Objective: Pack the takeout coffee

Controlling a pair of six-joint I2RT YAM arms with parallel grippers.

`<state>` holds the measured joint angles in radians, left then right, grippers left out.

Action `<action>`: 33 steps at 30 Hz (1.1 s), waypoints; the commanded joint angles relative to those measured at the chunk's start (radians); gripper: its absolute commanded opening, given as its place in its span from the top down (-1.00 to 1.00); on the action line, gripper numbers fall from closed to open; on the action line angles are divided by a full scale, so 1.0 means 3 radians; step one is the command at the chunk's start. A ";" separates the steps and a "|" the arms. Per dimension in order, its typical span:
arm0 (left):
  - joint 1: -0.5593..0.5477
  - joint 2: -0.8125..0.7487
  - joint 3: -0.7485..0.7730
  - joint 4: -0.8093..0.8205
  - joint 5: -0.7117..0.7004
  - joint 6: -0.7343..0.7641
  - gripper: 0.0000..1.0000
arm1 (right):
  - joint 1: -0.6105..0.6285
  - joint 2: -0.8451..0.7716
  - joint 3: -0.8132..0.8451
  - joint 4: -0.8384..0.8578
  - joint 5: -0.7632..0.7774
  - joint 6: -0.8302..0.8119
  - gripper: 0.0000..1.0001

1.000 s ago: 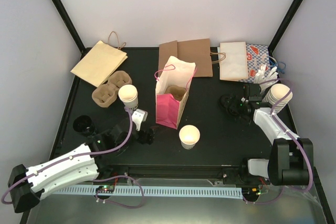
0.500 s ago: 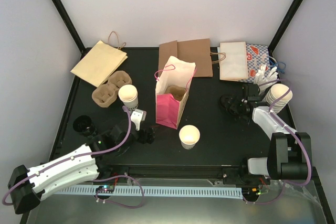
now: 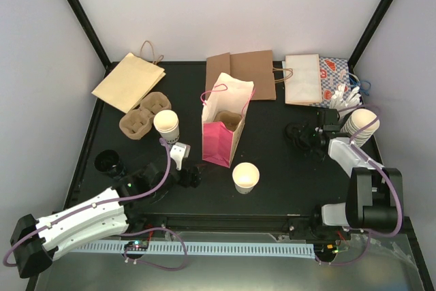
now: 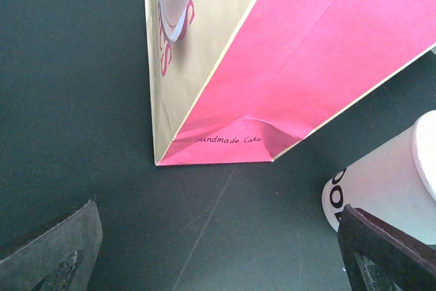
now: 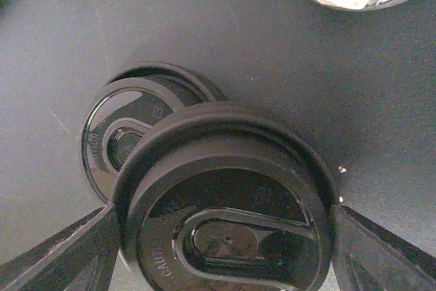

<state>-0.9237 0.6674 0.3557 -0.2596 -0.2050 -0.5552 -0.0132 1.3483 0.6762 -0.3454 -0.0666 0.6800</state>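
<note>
The takeout coffee (image 3: 246,177) is a small white paper cup standing on the black table in front of the pink bag (image 3: 225,131). In the left wrist view the cup (image 4: 392,182) shows at the right edge, with dark print low on its side. My left gripper (image 3: 193,176) hovers low to the left of the cup, open with only bare table between its fingers (image 4: 58,253). My right gripper (image 3: 300,135) is at the right, closing around a black lid (image 5: 225,216), a finger at each side of the rim. Another black lid (image 5: 126,134) lies behind it.
The pink bag (image 4: 306,59) stands open. Flat paper bags (image 3: 128,81) (image 3: 246,73) (image 3: 302,78) lie along the back. Brown cup carriers (image 3: 144,115) and a second white cup (image 3: 166,125) sit at the left. A stack of nested cups (image 3: 360,126) stands at the right edge.
My right gripper's fingers have narrowed around the black lid. My left gripper has stayed in place near the bag and cup.
</note>
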 commanded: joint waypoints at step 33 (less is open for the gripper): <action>0.0024 0.0173 0.0207 0.0049 0.0262 0.0043 -0.93 | 0.0487 -0.0776 -0.0067 0.0043 -0.0804 -0.0530 -0.43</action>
<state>-0.9237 0.7013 0.3588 -0.2363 -0.1642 -0.5541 0.1322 1.1702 0.7036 -0.4335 -0.1211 0.5232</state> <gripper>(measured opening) 0.964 0.740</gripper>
